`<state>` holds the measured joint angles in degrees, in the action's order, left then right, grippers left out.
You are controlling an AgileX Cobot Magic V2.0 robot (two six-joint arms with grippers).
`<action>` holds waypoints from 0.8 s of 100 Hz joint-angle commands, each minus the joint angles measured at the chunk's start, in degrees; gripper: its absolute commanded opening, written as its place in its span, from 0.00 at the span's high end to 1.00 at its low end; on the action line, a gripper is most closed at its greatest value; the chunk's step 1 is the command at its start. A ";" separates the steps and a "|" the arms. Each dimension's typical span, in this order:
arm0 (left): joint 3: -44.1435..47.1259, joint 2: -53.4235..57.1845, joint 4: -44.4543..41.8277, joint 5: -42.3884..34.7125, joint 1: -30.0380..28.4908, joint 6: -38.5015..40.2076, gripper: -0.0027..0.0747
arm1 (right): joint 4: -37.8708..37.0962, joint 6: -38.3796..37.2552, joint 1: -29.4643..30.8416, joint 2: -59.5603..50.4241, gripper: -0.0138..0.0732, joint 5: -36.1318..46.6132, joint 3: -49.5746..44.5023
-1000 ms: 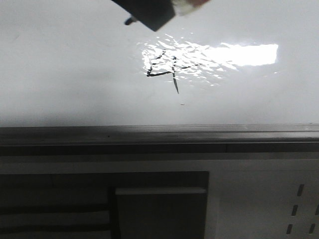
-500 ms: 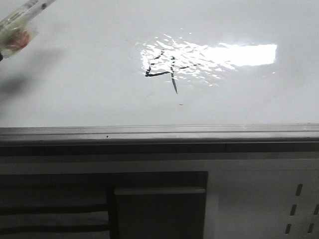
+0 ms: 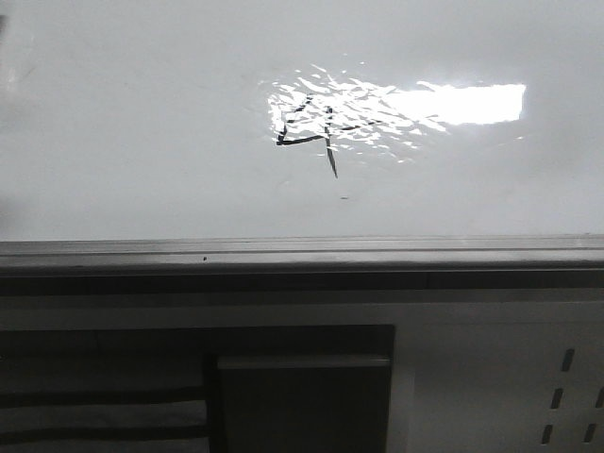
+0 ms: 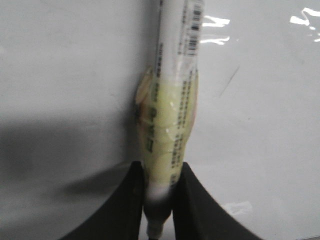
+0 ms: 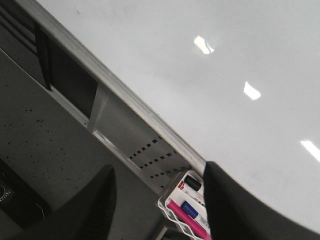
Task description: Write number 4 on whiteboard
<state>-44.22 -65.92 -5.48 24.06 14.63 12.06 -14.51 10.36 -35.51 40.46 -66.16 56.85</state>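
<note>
My left gripper (image 4: 159, 200) pinches a white-and-yellow labelled marker (image 4: 172, 105); my right gripper (image 5: 157, 205) is spread; the thin black angular number 4 (image 3: 310, 132) sits on the glossy white whiteboard (image 3: 142, 113).

Whiteboard (image 3: 142, 113): one, showing in all three views. Number 4 (image 3: 310, 130): one figure drawn. Dark speck (image 3: 343, 198): one, sitting just below figure. Left gripper (image 4: 159, 192): one, clamping one marker (image 4: 172, 105). Right gripper (image 5: 157, 200): one. Wire basket (image 5: 172, 202): one, holding at least three markers (image 5: 187, 212). Perforated panel (image 3: 566, 387): one.
</note>
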 commanded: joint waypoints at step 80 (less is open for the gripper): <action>-7.77 3.34 -4.61 7.03 -0.12 0.41 0.57 | -3.44 -10.95 0.09 -0.26 0.45 0.99 1.79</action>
<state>-47.25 -65.97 -8.00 28.77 14.63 12.06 -15.11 4.61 -35.51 40.46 -66.02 56.85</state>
